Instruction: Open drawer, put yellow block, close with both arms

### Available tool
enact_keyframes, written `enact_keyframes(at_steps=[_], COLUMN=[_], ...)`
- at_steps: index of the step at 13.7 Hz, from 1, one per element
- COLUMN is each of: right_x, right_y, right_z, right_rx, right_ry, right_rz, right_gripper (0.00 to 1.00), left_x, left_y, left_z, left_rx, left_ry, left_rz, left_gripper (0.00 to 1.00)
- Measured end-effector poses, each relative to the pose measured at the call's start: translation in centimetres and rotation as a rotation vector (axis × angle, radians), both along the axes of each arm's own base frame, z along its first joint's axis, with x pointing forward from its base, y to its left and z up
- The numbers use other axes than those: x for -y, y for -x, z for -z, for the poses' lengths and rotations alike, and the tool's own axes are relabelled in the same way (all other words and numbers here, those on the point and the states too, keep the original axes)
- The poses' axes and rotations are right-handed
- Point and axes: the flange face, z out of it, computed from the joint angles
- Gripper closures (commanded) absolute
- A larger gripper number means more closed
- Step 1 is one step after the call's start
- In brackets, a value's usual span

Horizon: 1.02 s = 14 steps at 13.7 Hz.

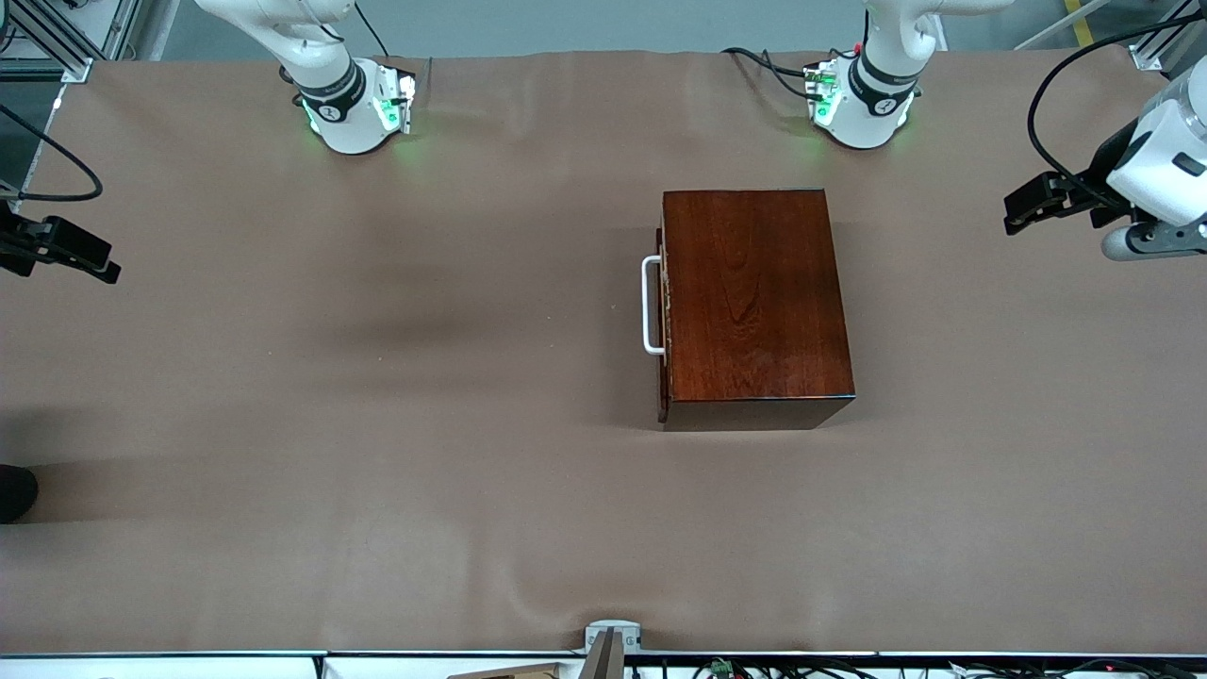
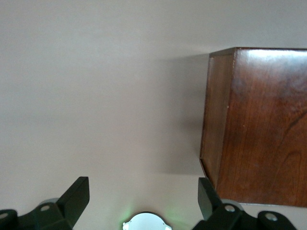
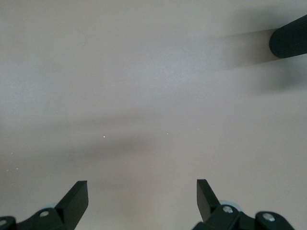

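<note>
The shut drawer (image 1: 666,311) looks hard and slidey, so hook its white handle (image 1: 651,305); both the left tool (image 2: 144,201) and the right tool (image 3: 142,201) wait wide open over the tabletop (image 1: 377,424).

A brown surface (image 1: 377,424) fills the front view, its covering gently rippled (soft shadow bands cross it). At the lower left edge sits a dark rounded object (image 1: 14,490); a small grey bracket (image 1: 611,637) marks the bottom centre.
</note>
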Motion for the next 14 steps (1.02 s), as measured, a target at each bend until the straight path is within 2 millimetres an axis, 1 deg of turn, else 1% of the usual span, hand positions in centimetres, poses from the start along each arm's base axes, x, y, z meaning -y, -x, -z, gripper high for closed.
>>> enact_keyframes(at_steps=[4,8,11,14], right_x=[0.0,0.0,0.0,0.0], right_y=[0.0,0.0,0.0,0.0], right_z=[0.0,0.0,0.0,0.0], right_rx=[0.0,0.0,0.0,0.0], right_ry=[0.0,0.0,0.0,0.0], right_rz=[0.0,0.0,0.0,0.0], right_gripper=[0.0,0.0,0.0,0.0], left_x=[0.4,0.6,0.6,1.6], left_y=[0.1,-0.4,-0.6,-0.7], left_z=[0.0,-0.2,0.3,0.3], left_rx=[-0.01,0.036,0.035,0.043], left_ry=[0.05,0.054,0.01,-0.013], left_rz=[0.054,0.075,0.086,0.109], left_gripper=[0.0,0.0,0.0,0.0])
